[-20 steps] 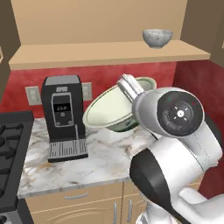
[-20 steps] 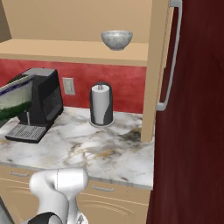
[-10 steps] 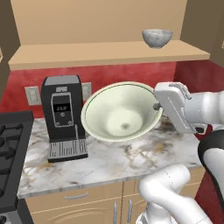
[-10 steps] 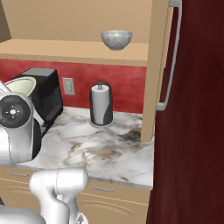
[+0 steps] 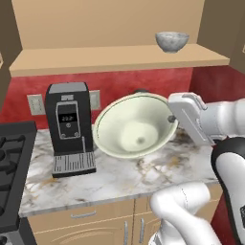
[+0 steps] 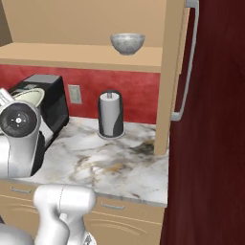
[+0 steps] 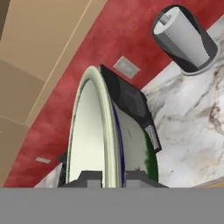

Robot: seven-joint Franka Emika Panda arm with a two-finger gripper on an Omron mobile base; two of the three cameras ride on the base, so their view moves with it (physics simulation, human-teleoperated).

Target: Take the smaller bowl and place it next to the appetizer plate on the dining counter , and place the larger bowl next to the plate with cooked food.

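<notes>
Kitchen: stove (image 5: 12, 158), coffee machine (image 5: 69, 129)

obstacles: coffee machine (image 5: 71, 128) left, paper towel roll (image 6: 111, 115) by backsplash | free: bare marble counter (image 6: 119, 162) between | above: shelf (image 5: 115, 60) overhang

The arm has swung its hand out to the right, and the big cream bowl (image 5: 134, 125) clamped by its rim in the claw (image 7: 111, 177) has turned from half hidden to facing outward, lower above the counter (image 5: 115, 174).

Wide cream larger bowl (image 5: 134, 127) held tilted on edge; mottled smaller bowl (image 5: 172, 41) upright on shelf
</notes>
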